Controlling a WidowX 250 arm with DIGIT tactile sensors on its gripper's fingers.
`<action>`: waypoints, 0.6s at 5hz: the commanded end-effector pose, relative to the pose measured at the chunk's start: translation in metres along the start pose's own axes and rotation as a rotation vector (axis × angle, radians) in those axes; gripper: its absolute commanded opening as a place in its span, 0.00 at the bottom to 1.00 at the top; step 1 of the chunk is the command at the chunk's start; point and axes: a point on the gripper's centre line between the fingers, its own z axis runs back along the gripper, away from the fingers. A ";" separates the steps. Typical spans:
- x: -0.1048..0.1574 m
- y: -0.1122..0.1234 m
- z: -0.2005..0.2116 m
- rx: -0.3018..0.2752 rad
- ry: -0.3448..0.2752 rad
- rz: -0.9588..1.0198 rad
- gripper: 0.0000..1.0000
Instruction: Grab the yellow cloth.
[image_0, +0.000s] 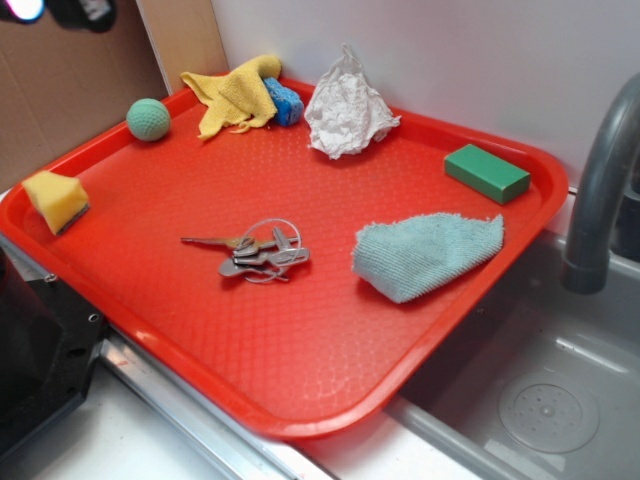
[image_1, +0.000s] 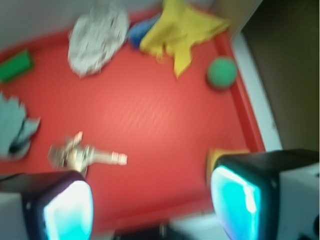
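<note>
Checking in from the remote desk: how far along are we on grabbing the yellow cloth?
Nothing looks done yet: the yellow cloth lies crumpled in the far corner of the red tray, against the blue sponge, untouched. In hand: the wrist view shows the gripper open and empty, high above the tray's near side, with the cloth ahead. Left: travel to the cloth, descend, close and lift.

- A white wall (image_0: 450, 60) stands at the back.
- A brown cardboard sheet (image_0: 70, 90) stands on the left, with a light wooden board (image_0: 180, 40) next to it.
- A grey metal sink (image_0: 540, 390) sits on the right, with a round drain (image_0: 548, 410).
- A dark grey tap (image_0: 600, 190) curves up over the sink.
</note>
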 end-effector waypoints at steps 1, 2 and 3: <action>0.038 0.025 -0.021 0.038 -0.150 0.167 1.00; 0.038 0.025 -0.021 0.038 -0.150 0.167 1.00; 0.068 0.036 -0.069 0.096 -0.170 0.225 1.00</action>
